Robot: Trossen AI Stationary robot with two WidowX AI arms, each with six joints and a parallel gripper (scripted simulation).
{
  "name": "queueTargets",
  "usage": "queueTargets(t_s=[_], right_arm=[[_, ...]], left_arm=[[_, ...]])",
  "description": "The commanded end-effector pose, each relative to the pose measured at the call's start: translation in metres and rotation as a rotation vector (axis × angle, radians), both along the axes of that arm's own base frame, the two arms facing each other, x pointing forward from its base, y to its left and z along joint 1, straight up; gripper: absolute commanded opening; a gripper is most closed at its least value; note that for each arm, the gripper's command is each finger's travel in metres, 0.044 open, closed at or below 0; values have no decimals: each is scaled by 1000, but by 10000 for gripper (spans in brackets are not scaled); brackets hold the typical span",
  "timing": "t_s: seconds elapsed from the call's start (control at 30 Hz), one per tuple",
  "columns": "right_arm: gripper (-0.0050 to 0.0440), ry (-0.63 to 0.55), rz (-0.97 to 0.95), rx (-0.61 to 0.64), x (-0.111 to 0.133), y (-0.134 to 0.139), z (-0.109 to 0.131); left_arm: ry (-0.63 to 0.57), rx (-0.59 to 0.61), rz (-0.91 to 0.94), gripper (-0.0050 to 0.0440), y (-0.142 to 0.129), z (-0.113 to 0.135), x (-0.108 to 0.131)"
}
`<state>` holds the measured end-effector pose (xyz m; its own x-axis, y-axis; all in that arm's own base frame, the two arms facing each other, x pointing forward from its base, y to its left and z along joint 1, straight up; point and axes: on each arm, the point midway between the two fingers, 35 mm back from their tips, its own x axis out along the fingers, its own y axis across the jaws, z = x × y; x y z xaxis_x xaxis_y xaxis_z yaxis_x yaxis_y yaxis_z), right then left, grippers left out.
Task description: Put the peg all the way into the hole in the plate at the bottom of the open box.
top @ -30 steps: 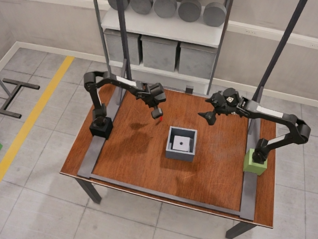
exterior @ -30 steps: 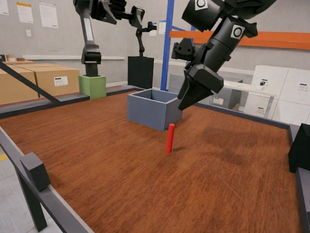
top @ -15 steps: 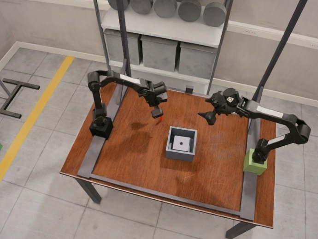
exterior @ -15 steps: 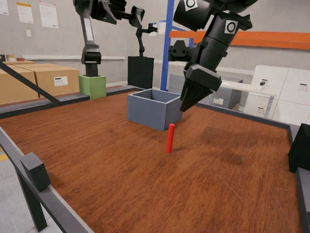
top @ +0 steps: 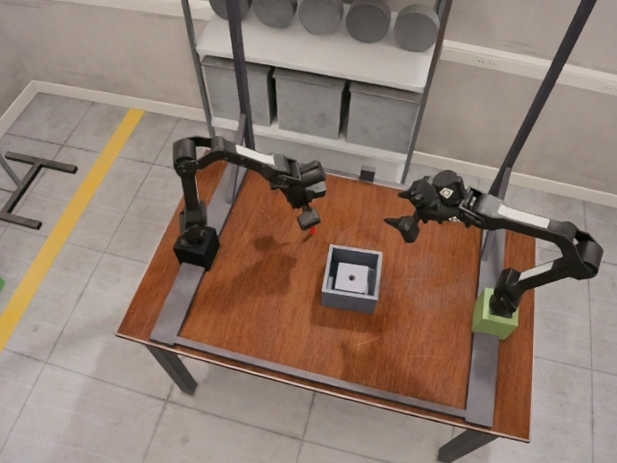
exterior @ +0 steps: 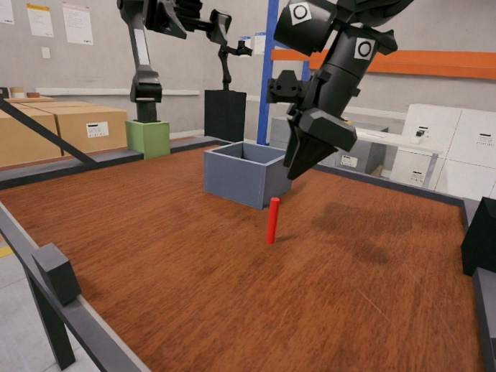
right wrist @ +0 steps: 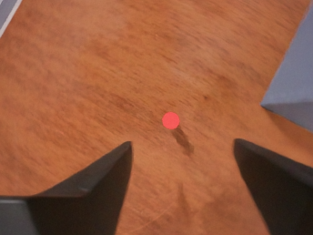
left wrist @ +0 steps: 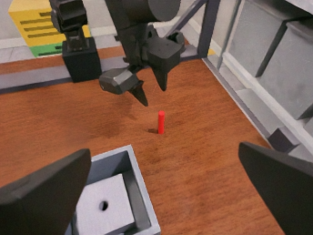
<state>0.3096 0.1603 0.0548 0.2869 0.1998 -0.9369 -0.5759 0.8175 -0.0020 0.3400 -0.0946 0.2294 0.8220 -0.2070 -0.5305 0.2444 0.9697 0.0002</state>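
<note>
The red peg (top: 313,230) stands upright on the wooden table, left of the open grey box; it also shows in the exterior view (exterior: 272,220) and in the left wrist view (left wrist: 161,122). The box holds a light grey plate (top: 351,277) with a round hole, seen too in the left wrist view (left wrist: 102,207). My right gripper (exterior: 298,168) hangs straight above the peg, fingers apart, not touching it. In the right wrist view the peg's top (right wrist: 171,120) lies just ahead of the gap between the fingers. My left gripper (top: 398,223) is open and empty, in the air right of and behind the box.
A grey rail frames the table (top: 318,378). The right arm's black base (top: 195,247) stands at the left edge and the left arm's green base (top: 494,316) at the right edge. A shelf with grey bins (top: 308,99) stands behind the table.
</note>
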Motion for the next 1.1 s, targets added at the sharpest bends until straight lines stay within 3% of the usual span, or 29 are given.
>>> queueTargets(t_s=[0.0,0.03,0.47,1.07], right_arm=[[200,-14,120,7,8,1,-1],[176,-14,153,7,9,2,-3],[170,-14,384,2,13,3,-12],[170,3,381,-5,12,12,-53]], left_arm=[[-25,-8,2,440,0,10,0],[-25,-8,2,440,0,10,0],[-25,-8,2,440,0,10,0],[-25,-8,2,440,0,10,0]])
